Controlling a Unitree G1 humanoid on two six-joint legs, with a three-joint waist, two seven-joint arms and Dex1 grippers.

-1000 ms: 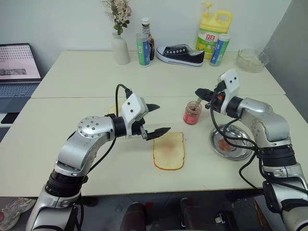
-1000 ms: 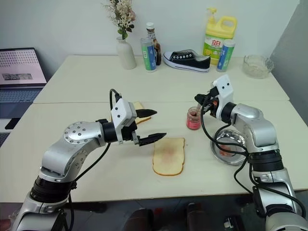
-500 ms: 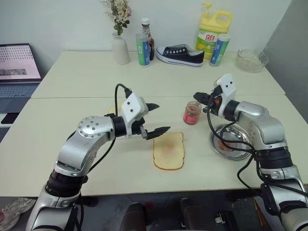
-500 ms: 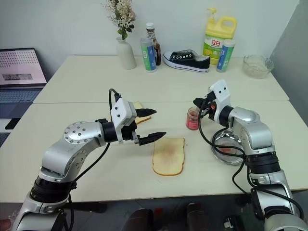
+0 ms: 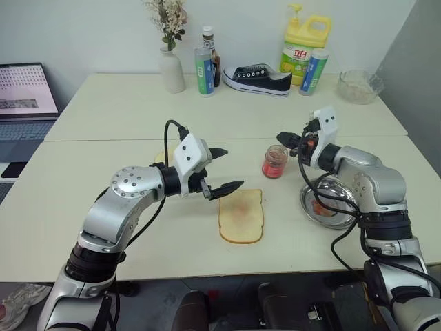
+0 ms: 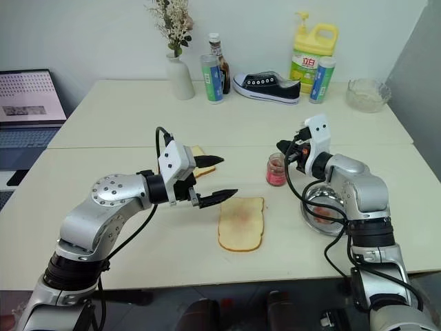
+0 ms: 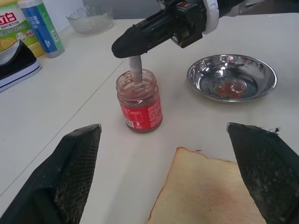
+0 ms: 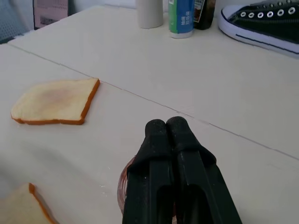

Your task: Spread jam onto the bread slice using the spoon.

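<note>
The jam fills a small clear jar (image 7: 139, 101) with a red label, standing between the bread slice (image 5: 242, 216) and the steel dish (image 7: 192, 74). My right gripper (image 7: 122, 46) hovers just above the jar, shut on the spoon (image 7: 136, 71). The spoon's thin handle hangs down into the jar's mouth and its bowl is hidden in the jam. The bread slice lies flat with a faint pinkish smear in its centre. My left gripper (image 5: 231, 169) is open and empty, its fingertips held above the slice's top edge.
A similar slice (image 8: 56, 100) lies behind my left gripper. The steel dish holds a red smear. Along the far edge stand a vase (image 5: 172, 69), bottles (image 5: 204, 70), a black shoe (image 5: 258, 78), a yellow jug (image 5: 306, 45) and a glass bowl (image 5: 360, 85). A laptop (image 5: 24, 103) sits far left.
My right wrist has rolled a little and its forearm has swung in, while the gripper stays over the jar with the spoon. The left arm has not moved.
</note>
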